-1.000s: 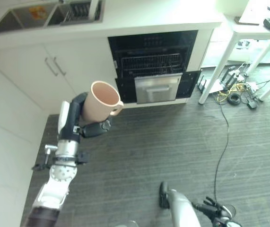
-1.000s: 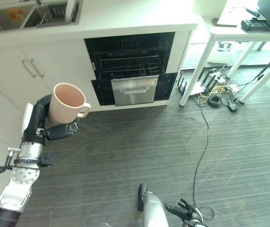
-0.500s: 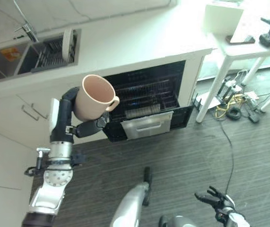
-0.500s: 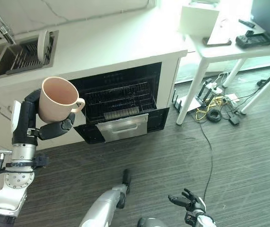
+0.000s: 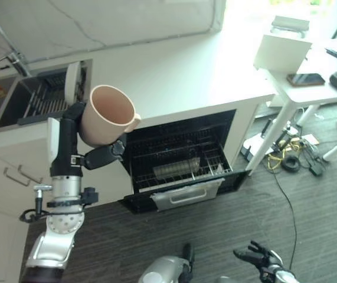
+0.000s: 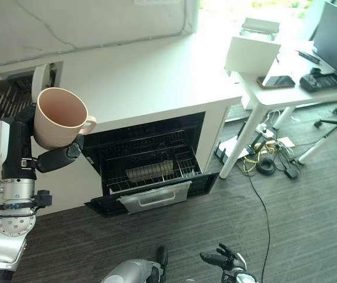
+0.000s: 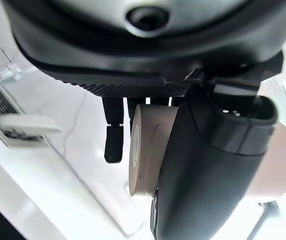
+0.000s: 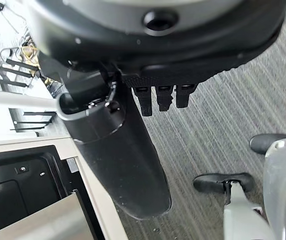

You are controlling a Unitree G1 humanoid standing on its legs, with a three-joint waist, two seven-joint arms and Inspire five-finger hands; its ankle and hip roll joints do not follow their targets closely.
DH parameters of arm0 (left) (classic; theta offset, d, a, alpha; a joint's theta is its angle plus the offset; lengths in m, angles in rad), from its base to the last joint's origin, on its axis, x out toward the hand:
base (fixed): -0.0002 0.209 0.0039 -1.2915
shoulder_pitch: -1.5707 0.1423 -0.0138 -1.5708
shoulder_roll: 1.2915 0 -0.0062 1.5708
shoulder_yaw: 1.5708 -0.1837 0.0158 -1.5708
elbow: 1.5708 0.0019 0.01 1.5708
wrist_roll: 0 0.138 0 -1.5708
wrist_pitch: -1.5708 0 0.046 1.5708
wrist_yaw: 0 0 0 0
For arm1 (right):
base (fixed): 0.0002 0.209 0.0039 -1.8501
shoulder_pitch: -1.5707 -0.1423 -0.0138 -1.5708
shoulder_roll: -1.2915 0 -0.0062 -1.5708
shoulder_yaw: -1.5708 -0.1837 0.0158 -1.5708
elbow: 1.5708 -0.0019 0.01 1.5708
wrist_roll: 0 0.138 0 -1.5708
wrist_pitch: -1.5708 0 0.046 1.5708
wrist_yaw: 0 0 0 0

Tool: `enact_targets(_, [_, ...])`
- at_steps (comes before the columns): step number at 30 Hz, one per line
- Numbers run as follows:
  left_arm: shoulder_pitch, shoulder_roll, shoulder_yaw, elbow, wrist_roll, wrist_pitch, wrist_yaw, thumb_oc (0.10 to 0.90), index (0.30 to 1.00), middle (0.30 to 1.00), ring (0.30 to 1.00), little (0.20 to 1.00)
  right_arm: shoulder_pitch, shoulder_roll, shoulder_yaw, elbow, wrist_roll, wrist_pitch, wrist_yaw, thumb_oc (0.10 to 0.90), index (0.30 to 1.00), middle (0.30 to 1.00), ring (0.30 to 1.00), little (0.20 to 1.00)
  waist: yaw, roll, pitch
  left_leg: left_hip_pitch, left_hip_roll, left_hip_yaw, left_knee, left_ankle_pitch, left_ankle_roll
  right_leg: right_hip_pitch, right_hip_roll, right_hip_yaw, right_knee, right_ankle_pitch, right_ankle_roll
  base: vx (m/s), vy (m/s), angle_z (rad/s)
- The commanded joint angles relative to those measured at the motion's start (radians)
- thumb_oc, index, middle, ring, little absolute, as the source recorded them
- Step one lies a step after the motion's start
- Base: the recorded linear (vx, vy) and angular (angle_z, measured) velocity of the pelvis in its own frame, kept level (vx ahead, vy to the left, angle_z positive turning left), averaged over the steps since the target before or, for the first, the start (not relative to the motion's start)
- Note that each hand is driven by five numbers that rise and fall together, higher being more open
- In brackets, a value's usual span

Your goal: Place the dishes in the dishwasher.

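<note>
Across the upper frame runs a white counter, with a sink at upper left. Below centre, the open dishwasher has its rack pulled out. Left of centre, the left hand clamps fingers and thumb around a pink mug, raised upright. At the bottom edge, the right hand hangs with fingers spread.

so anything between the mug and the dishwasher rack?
Nothing visible. The left hand holds the mug up by the counter edge; the dishwasher stands open below it, its rack exposed and the door down.
</note>
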Motion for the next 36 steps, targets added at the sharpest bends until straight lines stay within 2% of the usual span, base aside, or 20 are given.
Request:
enact_targets(1, [-0.096, 0.051, 0.062, -0.115, -0.008, -0.054, 0.044, 0.4, 0.3, 0.3, 0.3, 0.3, -0.02, -0.026, 0.012, -0.046, 0.001, -0.042, -0.018, 0.8, 0.9, 0.9, 0.9, 0.9, -0.045, 0.055, -0.011, 0.007, 0.059, -0.085, 0.074, -0.13, -0.033, -0.074, -0.008, -0.033, 0.092, 0.271, 0.05, 0.04, -0.081, 0.32])
enact_targets(3, [-0.117, 0.061, 0.05, -0.109, -0.014, -0.043, 0.052, 0.4, 0.3, 0.3, 0.3, 0.3, -0.018, -0.028, 0.009, -0.051, 0.005, -0.053, -0.016, 0.8, 0.9, 0.9, 0.9, 0.9, -0.07, 0.064, -0.004, 0.041, 0.07, -0.107, 0.074, -0.143, -0.043, -0.121, -0.058, -0.036, 0.02, 0.244, 0.042, 0.06, -0.162, 0.43])
enact_targets(5, [-0.147, 0.071, 0.037, -0.105, -0.015, -0.033, 0.058, 0.4, 0.3, 0.3, 0.3, 0.3, -0.024, -0.034, 0.001, -0.043, 0.006, -0.062, -0.008, 0.8, 0.9, 0.9, 0.9, 0.9, -0.092, 0.067, -0.003, 0.061, 0.082, -0.145, 0.074, -0.16, -0.059, -0.128, -0.101, 0.0, -0.162, 0.273, 0.05, 0.1, -0.264, 0.59])
enact_targets(7, [-0.177, 0.085, 0.032, -0.092, -0.027, -0.038, 0.045, 0.4, 0.3, 0.3, 0.3, 0.3, -0.037, -0.045, -0.013, 0.009, 0.012, -0.082, 0.013, 0.8, 0.9, 0.9, 0.9, 0.9, -0.122, 0.031, 0.002, 0.095, 0.053, -0.202, 0.074, -0.215, -0.07, -0.221, -0.147, 0.127, -0.245, 0.329, 0.093, 0.12, -0.405, 0.84])
enact_targets(9, [-0.179, 0.095, 0.038, -0.087, -0.038, -0.038, 0.036, 0.4, 0.3, 0.3, 0.3, 0.3, -0.043, -0.045, -0.021, 0.03, 0.006, -0.083, 0.022, 0.8, 0.9, 0.9, 0.9, 0.9, -0.125, 0.017, -0.003, 0.102, 0.053, -0.208, 0.074, -0.234, -0.075, -0.252, -0.157, 0.161, -0.245, 0.34, 0.11, 0.12, -0.333, 0.7])
enact_targets(14, [-0.145, 0.092, 0.054, -0.094, -0.065, -0.017, 0.026, 0.4, 0.3, 0.3, 0.3, 0.3, -0.038, -0.041, 0.0, 0.039, -0.044, -0.038, 0.016, 0.8, 0.9, 0.9, 0.9, 0.9, -0.102, 0.002, -0.035, 0.102, 0.144, -0.193, 0.074, -0.223, -0.127, -0.204, -0.152, 0.112, -0.245, 0.261, 0.102, 0.15, -0.376, 0.22])
enact_targets(18, [-0.14, 0.065, 0.043, -0.121, -0.058, 0.003, 0.036, 0.4, 0.3, 0.3, 0.3, 0.3, -0.014, -0.051, 0.005, 0.034, -0.02, -0.028, -0.01, 0.8, 0.9, 0.9, 0.9, 0.9, -0.115, 0.007, -0.026, 0.087, 0.231, -0.179, 0.074, -0.177, -0.175, -0.157, -0.115, 0.059, -0.245, 0.21, 0.061, 0.09, -0.265, 0.3])
enact_targets(19, [-0.14, 0.065, 0.043, -0.121, -0.058, 0.003, 0.036, 0.4, 0.3, 0.3, 0.3, 0.3, -0.014, -0.051, 0.005, 0.034, -0.02, -0.028, -0.01, 0.8, 0.9, 0.9, 0.9, 0.9, -0.115, 0.007, -0.026, 0.087, 0.231, -0.179, 0.074, -0.177, -0.175, -0.157, -0.115, 0.059, -0.245, 0.21, 0.061, 0.03, -0.31, 0.52])
enact_targets(20, [-0.154, 0.064, 0.033, -0.129, -0.061, 0.017, 0.051, 0.4, 0.3, 0.3, 0.3, 0.3, -0.014, -0.06, 0.003, 0.046, -0.002, -0.041, -0.012, 0.8, 0.9, 0.9, 0.9, 0.9, -0.125, 0.012, -0.015, 0.07, 0.279, -0.172, 0.074, -0.143, -0.193, -0.149, -0.094, 0.039, -0.245, 0.196, 0.036, 0.04, -0.289, 0.39])
enact_targets(21, [-0.161, 0.065, 0.032, -0.129, -0.068, 0.022, 0.047, 0.4, 0.3, 0.3, 0.3, 0.3, -0.014, -0.066, 0.0, 0.051, -0.001, -0.044, -0.009, 0.8, 0.9, 0.9, 0.9, 0.9, -0.128, 0.011, -0.011, 0.066, 0.29, -0.165, 0.074, -0.133, -0.197, -0.145, -0.085, 0.034, -0.245, 0.192, 0.029, 0.06, -0.371, 0.37])
enact_targets(24, [-0.18, 0.054, 0.026, -0.132, -0.073, 0.025, 0.016, 0.4, 0.3, 0.3, 0.3, 0.3, -0.008, -0.074, -0.007, 0.061, 0.009, -0.051, 0.0, 0.8, 0.9, 0.9, 0.9, 0.9, -0.129, -0.001, 0.002, 0.067, 0.279, -0.126, 0.074, -0.108, -0.19, -0.126, -0.071, 0.021, -0.245, 0.187, 0.011, 0.08, -0.239, 0.65])
enact_targets(27, [-0.21, 0.028, -0.005, -0.131, -0.064, 0.024, -0.019, 0.4, 0.3, 0.3, 0.3, 0.3, 0.011, -0.071, -0.024, 0.059, 0.04, -0.058, -0.002, 0.8, 0.9, 0.9, 0.9, 0.9, -0.146, -0.013, 0.023, 0.068, 0.277, 0.031, 0.074, -0.051, -0.193, -0.089, -0.08, -0.044, -0.245, 0.176, -0.005, 0.08, -0.171, 0.87])
enact_targets(28, [-0.221, 0.016, -0.024, -0.13, -0.055, 0.028, -0.016, 0.4, 0.3, 0.3, 0.3, 0.3, 0.017, -0.065, -0.029, 0.053, 0.067, -0.055, -0.008, 0.8, 0.9, 0.9, 0.9, 0.9, -0.136, -0.006, 0.032, 0.049, 0.203, 0.042, 0.074, -0.069, -0.182, -0.066, -0.076, -0.057, -0.245, 0.166, -0.002, 0.14, -0.037, 1.31])
enact_targets(30, [-0.185, -0.011, -0.02, -0.127, -0.031, -0.015, -0.015, 0.4, 0.3, 0.3, 0.3, 0.3, 0.002, -0.048, -0.026, 0.038, 0.107, -0.028, -0.048, 0.8, 0.9, 0.9, 0.9, 0.9, -0.109, 0.005, 0.024, 0.021, 0.164, 0.038, 0.074, -0.084, -0.166, -0.059, -0.067, -0.075, -0.245, 0.163, -0.001, 0.2, 0.15, 0.79])
enact_targets(31, [-0.161, -0.017, -0.013, -0.135, -0.014, -0.018, 0.004, 0.4, 0.3, 0.3, 0.3, 0.3, -0.002, -0.045, -0.025, 0.032, 0.109, -0.02, -0.055, 0.8, 0.9, 0.9, 0.9, 0.9, -0.093, 0.016, 0.021, 0.012, 0.141, -0.023, 0.074, -0.086, -0.165, -0.055, -0.055, -0.071, -0.245, 0.164, 0.002, 0.25, 0.282, -0.47])
enact_targets(32, [-0.147, -0.018, 0.0, -0.137, 0.0, -0.024, 0.015, 0.4, 0.3, 0.3, 0.3, 0.3, 0.002, -0.038, -0.036, 0.016, 0.096, -0.013, -0.057, 0.8, 0.9, 0.9, 0.9, 0.9, -0.089, 0.037, 0.007, 0.019, 0.158, -0.023, 0.074, -0.109, -0.159, -0.043, -0.048, -0.115, -0.245, 0.161, 0.004, 0.26, 0.249, -0.84])
enact_targets(33, [-0.14, -0.011, 0.008, -0.144, 0.005, -0.015, 0.021, 0.4, 0.3, 0.3, 0.3, 0.3, 0.011, -0.033, -0.04, -0.004, 0.072, -0.013, -0.061, 0.8, 0.9, 0.9, 0.9, 0.9, -0.09, 0.055, 0.002, 0.024, 0.161, -0.053, 0.074, -0.124, -0.145, -0.025, -0.029, -0.122, -0.245, 0.183, 0.009, 0.23, 0.227, -0.94])
enact_targets(34, [-0.145, -0.003, 0.008, -0.139, 0.005, -0.003, 0.025, 0.4, 0.3, 0.3, 0.3, 0.3, 0.022, -0.025, -0.048, -0.021, 0.067, -0.017, -0.062, 0.8, 0.9, 0.9, 0.9, 0.9, -0.105, 0.062, 0.015, 0.042, 0.155, -0.068, 0.074, -0.139, -0.12, -0.074, -0.044, -0.104, -0.105, 0.219, 0.037, 0.16, 0.072, -0.38])
enact_targets(35, [-0.157, 0.011, -0.002, -0.121, -0.007, -0.004, 0.035, 0.4, 0.3, 0.3, 0.3, 0.3, 0.031, -0.023, -0.051, -0.03, 0.083, -0.018, -0.06, 0.8, 0.9, 0.9, 0.9, 0.9, -0.12, 0.057, 0.021, 0.044, 0.143, -0.088, 0.074, -0.146, -0.104, -0.114, -0.054, -0.067, -0.077, 0.232, 0.043, 0.13, -0.121, -0.31])
enact_targets(36, [-0.169, 0.02, -0.007, -0.11, -0.02, -0.003, 0.038, 0.4, 0.3, 0.3, 0.3, 0.3, 0.038, -0.023, -0.055, -0.031, 0.103, -0.025, -0.055, 0.8, 0.9, 0.9, 0.9, 0.9, -0.125, 0.051, 0.02, 0.044, 0.144, -0.096, 0.074, -0.147, -0.111, -0.102, -0.077, -0.07, -0.18, 0.232, 0.041, 0.11, -0.265, 0.18])
